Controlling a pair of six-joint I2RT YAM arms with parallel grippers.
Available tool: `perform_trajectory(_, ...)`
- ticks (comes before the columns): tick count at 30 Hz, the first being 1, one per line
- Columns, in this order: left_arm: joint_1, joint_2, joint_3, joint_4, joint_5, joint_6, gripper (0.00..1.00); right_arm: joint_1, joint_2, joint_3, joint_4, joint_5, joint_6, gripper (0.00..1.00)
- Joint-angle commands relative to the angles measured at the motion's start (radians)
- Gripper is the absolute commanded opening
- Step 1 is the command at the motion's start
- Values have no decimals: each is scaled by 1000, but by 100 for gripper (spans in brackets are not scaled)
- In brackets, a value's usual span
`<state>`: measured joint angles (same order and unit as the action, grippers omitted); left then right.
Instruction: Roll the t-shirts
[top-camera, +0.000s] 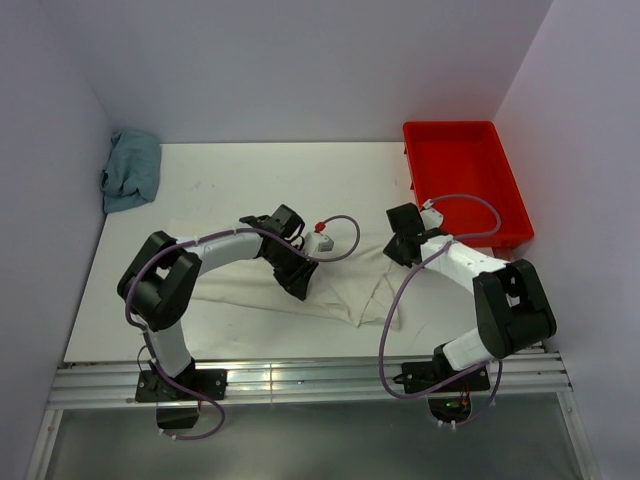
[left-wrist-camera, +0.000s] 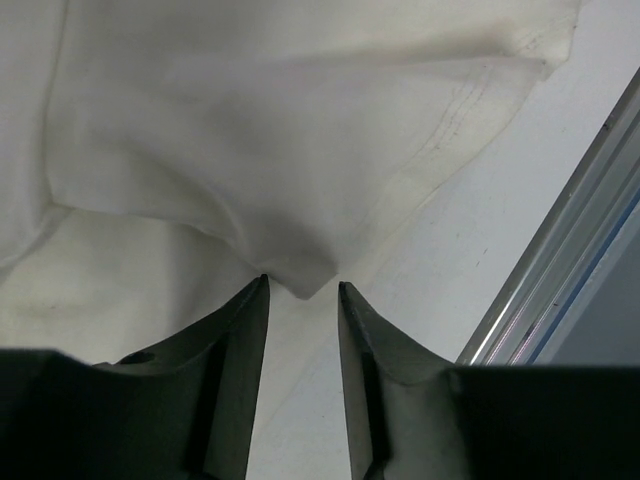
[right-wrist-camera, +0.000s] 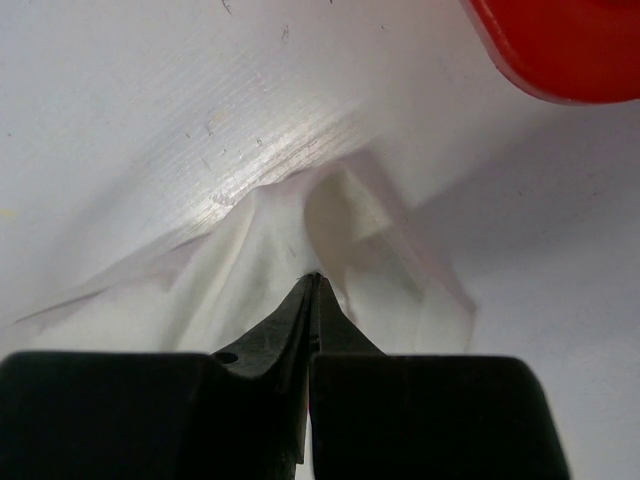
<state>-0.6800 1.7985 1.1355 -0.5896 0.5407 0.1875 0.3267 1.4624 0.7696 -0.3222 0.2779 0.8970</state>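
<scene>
Left hand (left-wrist-camera: 303, 283) released, jaws apart either side of raised fold of t-shirt (top-camera: 330, 290). Right hand (right-wrist-camera: 316, 278) clenched, pinching t-shirt edge on desk (top-camera: 230, 180).

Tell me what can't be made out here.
Top view: the left arm covers part of the t-shirt; its sleeves cannot be made out.
Left wrist view: the frame's top and left edges cut the t-shirt off.
Top view: the blue cloth is crumpled; what garment it is is unclear.
</scene>
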Motion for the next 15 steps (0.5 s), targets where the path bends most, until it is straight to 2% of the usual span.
perform_trajectory(1,-9,1,0,22,-2,-10,38,-9,1,57,-5,12,-15,0)
perform_trajectory(2,-9,2,0,22,-2,-11,33,-11,1,59,-6,12,-17,0)
perform_trajectory(4,-7,1,1,27,-18,-16,32,-12,0,66,-12,14,-18,0)
perform_trajectory(6,-9,-2,-6,37,-33,-17,40,-14,-4,69,-15,15,-23,0)
perform_trajectory(10,-9,-2,-19,37,-25,-16,43,-17,-10,73,-21,17,-26,0)
perform_trajectory(15,-12,5,-8,33,-10,-17,41,-20,-7,76,-20,12,-27,0)
